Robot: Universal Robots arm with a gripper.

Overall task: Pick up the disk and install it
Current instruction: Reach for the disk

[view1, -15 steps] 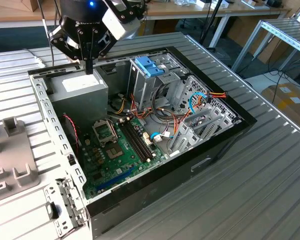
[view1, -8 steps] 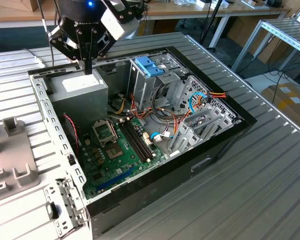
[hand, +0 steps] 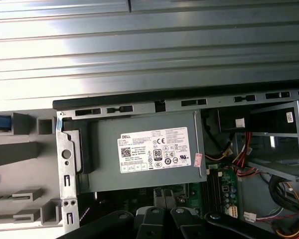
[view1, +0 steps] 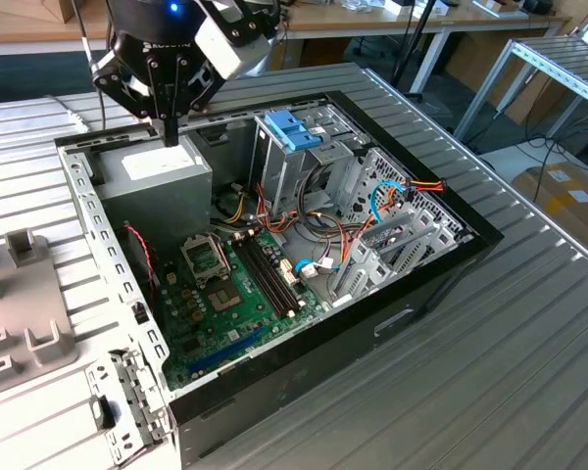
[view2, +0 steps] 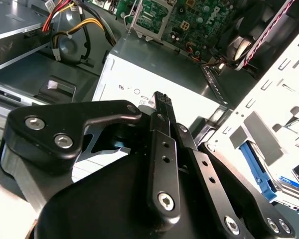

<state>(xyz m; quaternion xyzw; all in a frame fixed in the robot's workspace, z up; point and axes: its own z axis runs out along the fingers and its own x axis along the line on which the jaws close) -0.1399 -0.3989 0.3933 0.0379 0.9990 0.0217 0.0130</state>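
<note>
Starting at the worktop's edge on the exterior view's left, a grey holder with slots sits just beside the open computer case. In the second wrist view a blue strip stands in one slot. I think it is a rail of the disk, but most of it is cut off and I cannot see its label, so I am not sure. Standing on its edge like that would make it easy to pinch from above.

Next comes the gripper. It hangs straight down over the grey power-supply box in the case's back corner, near the holder. Its fingers are pressed together and hold nothing, so the disk is not picked up yet.

The case lies on its side with the cover off, likely so the arm can reach in from the top. A green board covers its floor.

Further right, a light-blue bracket sits on top of the metal drive cage. Red, orange and blue wires crowd the space beside it. The slot where a disk would go is hard to make out behind the metal and wires.
</note>
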